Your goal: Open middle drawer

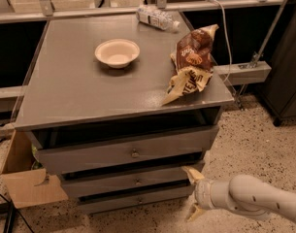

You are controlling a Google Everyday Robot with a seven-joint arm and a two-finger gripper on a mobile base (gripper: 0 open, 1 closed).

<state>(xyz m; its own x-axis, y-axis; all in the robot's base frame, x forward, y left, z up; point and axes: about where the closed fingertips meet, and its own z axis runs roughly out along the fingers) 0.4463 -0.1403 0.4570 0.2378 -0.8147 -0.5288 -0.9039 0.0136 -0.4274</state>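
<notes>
The grey cabinet point(89, 96) has three stacked drawers on its front. The middle drawer point(104, 182) is a shallow grey front with a small round knob point(138, 182) at its centre, and it looks shut. The taller top drawer point(89, 154) sits above it and the slim bottom drawer point(123, 201) below. My gripper point(192, 193) is low at the right, just off the right end of the middle and bottom drawers. It is open and empty, with one tan finger point(192, 174) up and one down. It is well right of the knob.
On the cabinet top stand a white bowl point(117, 52), a brown snack bag point(192, 62) near the right front edge and a plastic bottle point(157, 17) at the back. A cardboard box point(26, 183) stands at the cabinet's left. The floor is speckled.
</notes>
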